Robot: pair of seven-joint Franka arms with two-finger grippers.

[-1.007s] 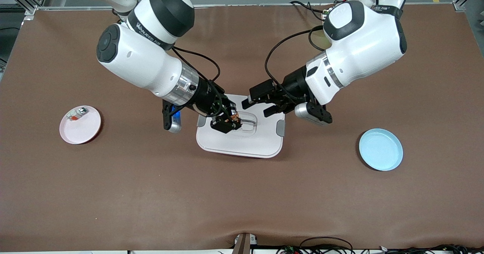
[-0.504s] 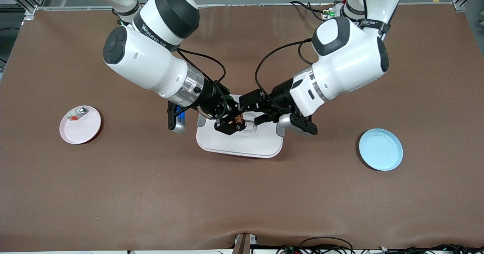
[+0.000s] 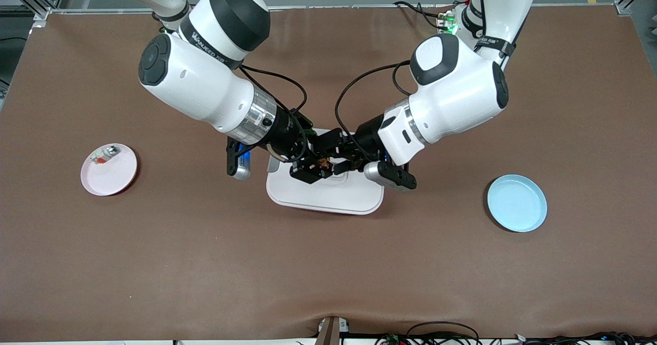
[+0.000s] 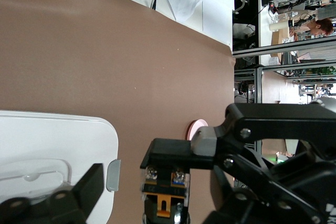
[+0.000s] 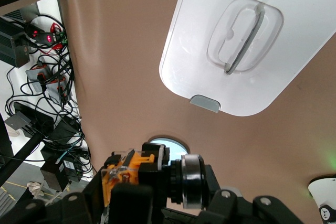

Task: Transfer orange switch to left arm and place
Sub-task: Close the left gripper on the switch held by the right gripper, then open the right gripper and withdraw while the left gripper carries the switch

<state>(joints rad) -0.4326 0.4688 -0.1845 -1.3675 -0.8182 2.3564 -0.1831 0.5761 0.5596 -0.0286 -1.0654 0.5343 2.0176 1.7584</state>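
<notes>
The right arm bears a black band reading "WANJEED"; the rest is unreadable.

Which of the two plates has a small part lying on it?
The pink plate, toward the right arm's end of the table, carries a small silvery-white part near its rim. The blue plate, toward the left arm's end, shows nothing on it.

Both arms reach in over the middle of the table, wrists angled toward each other. The right end effector is partly open. The left end effector meets it tip to tip, fingers partly spread.
</notes>
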